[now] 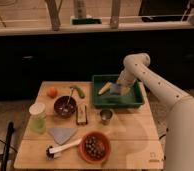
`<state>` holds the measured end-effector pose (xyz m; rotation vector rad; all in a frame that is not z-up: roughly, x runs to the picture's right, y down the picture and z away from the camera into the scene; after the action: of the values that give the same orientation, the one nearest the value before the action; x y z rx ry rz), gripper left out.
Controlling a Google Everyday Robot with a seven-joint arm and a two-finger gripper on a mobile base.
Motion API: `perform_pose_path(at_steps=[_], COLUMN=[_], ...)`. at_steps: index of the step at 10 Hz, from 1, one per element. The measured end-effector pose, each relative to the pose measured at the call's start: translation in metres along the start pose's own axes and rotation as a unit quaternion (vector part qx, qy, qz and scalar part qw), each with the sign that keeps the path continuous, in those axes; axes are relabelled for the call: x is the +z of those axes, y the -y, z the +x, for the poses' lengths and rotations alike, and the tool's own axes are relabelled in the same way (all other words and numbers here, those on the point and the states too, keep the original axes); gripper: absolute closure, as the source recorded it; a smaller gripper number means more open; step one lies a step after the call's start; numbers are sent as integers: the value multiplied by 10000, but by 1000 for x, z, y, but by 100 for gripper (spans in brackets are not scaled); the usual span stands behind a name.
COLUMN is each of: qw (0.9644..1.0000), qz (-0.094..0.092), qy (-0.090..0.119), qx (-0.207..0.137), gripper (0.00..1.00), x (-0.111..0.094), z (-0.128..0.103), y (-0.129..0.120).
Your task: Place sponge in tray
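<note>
Since your hand, grip I cannot tell, is at the sponge inside the tray at the counter's 2 o'clock, set it flat at 3 o'clock of the corn.

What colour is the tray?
Dark green tray, camera view; gripper is inside it at the sponge.

Inside the dark green plastic tray, the gripper partly hides the small blue-grey rectangular sponge beside it.
</note>
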<state>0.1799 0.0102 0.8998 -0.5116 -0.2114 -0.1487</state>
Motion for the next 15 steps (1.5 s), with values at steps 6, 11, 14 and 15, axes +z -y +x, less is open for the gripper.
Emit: perform_pose_path(at_steps=[6,11,14,15], qw=[10000,9999,9999,9999], qz=[-58,-77,-73,-69], qy=[-20,-39,-50,-54], qx=[-40,-82,-123,-136], gripper=[20,20,20,20], x=[1,0,-2,-3], z=[-1,-1,-1,-1], y=[-3,-6,-7,-7])
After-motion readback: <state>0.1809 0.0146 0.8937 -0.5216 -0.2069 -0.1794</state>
